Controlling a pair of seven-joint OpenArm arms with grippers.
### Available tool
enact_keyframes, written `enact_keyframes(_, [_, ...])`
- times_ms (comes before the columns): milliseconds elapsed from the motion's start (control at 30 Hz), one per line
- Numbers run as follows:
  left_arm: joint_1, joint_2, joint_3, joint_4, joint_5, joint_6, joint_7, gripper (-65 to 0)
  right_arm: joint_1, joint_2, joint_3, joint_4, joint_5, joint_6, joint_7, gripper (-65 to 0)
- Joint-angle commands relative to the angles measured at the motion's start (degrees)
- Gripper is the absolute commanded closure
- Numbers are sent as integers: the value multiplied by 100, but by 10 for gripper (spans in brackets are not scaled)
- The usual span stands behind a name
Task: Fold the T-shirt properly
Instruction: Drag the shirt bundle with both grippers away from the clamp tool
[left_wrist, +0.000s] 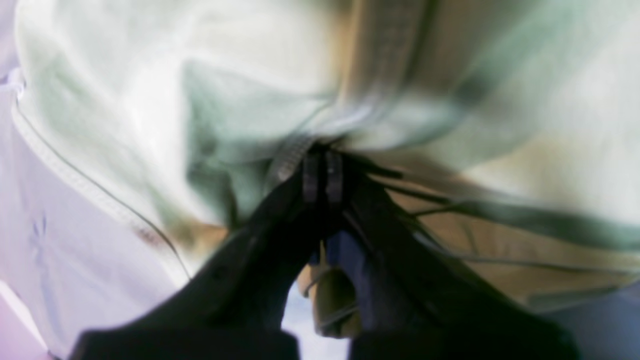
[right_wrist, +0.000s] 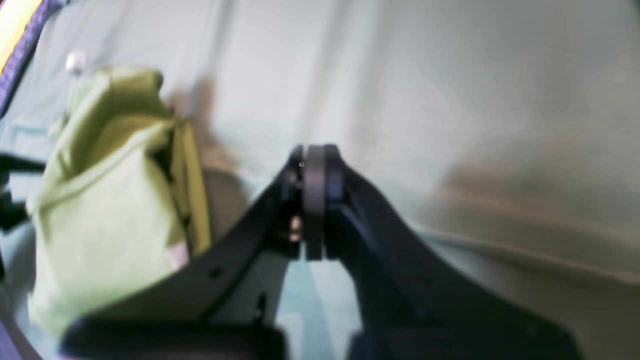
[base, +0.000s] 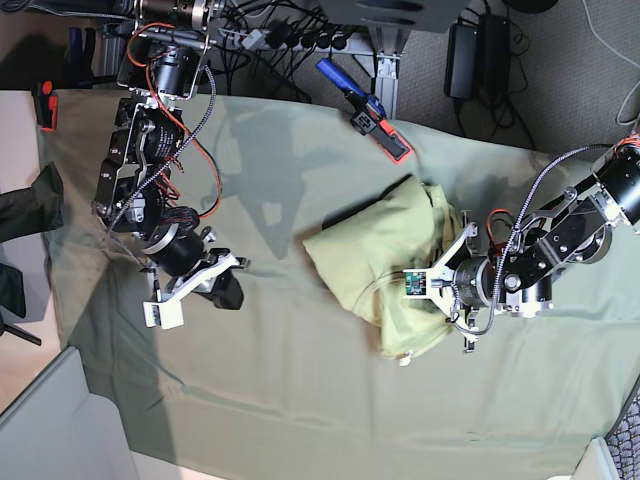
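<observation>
Left gripper: black jaws clenched on a gathered fold of the pale yellow-green short-sleeved cotton T-shirt; the wrist view is blurred, cloth bunching at the tips and spreading above and to both sides, a stitched hem running down the left edge. In the base view this gripper sits at the garment's right side, its arm reaching in from the right edge.

Right gripper: black jaws pressed together with nothing between them, over the bare dull grey-green table cloth. In the base view it is on the left, well apart from the garment.

T-shirt: crumpled, partly doubled heap right of the table's middle, lying on the table cloth; seen as a raised bundle at the left of the right wrist view.

Blue and red clamp tool: on the cloth's far edge, above the T-shirt, apart from it.

Dark green-black garment: at the left edge, off the cloth
</observation>
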Motion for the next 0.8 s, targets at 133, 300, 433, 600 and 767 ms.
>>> enact_keyframes(133, [-289, -68, -50, -57, 175, 131, 164, 0, 111, 42, -645, 92, 111, 404, 114, 0])
enact_keyframes(300, [-348, -70, -50, -39, -11, 372, 245, 0, 118, 42, -1329, 92, 109, 407, 127, 0])
enact_keyframes(433, [-348, -70, -50, 13, -103, 372, 245, 0, 120, 39, -1762, 92, 111, 407, 127, 0])
enact_keyframes(600, [-365, -72, -52, 72, -101, 505, 328, 0, 107, -92, -2243, 94, 142, 409, 61, 0])
enact_keyframes(767, [-358, -125, -260, 562, -468, 560, 804, 0, 90, -275, -2594, 94, 402, 409, -240, 0])
